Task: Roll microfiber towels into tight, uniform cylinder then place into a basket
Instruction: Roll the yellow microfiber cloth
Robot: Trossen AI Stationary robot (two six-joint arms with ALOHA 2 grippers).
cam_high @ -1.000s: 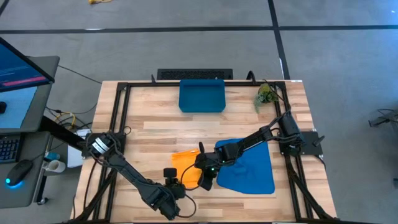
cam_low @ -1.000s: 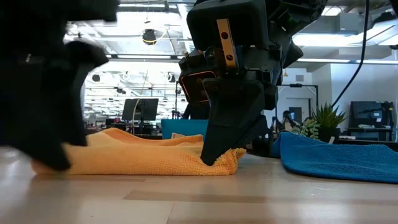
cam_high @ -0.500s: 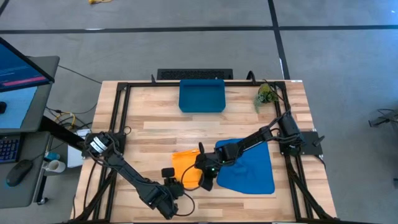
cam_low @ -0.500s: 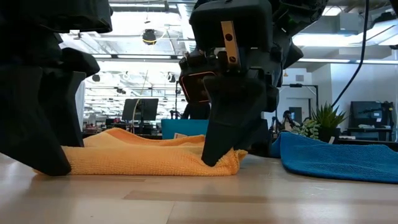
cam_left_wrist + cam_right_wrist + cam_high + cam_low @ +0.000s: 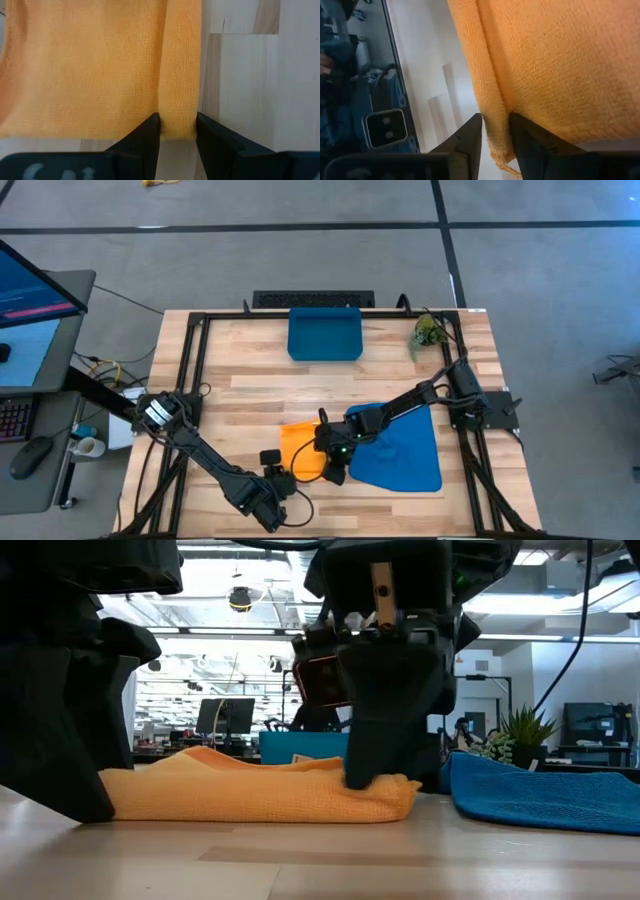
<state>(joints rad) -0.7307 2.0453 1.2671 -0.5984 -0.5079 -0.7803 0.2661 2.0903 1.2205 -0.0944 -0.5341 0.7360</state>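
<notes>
From my remote station I see the left gripper (image 5: 176, 131) pinching the rolled hem of the orange-yellow towel (image 5: 300, 448) at the table's 6 o'clock edge, its dark fingers (image 5: 145, 137) flanking a thick, nubby fold. The right gripper (image 5: 495, 132) meets the same cloth from 3 o'clock, its fingers set either side of the opposite end of the same rolled edge with the terry loops bunched between them; I cannot tell whether they are pressing or merely straddling it.

The orange-yellow towel lies low and lumpy on the pale butcher-block table (image 5: 250, 395), folded into a soft, flattened band in the low view. Just beside it at 3 o'clock, touching or nearly so, the bright blue towel (image 5: 405, 448) lies spread flat, partly under the right arm.

The basket (image 5: 324, 333), a smooth dark-blue tray with rounded corners, sits at 12 o'clock, well apart from both towels. A small green plant (image 5: 427, 332) stands at 1 o'clock by the black frame rail. Beyond the table at 9 o'clock are a monitor (image 5: 35, 285) and a mouse (image 5: 27, 458).
</notes>
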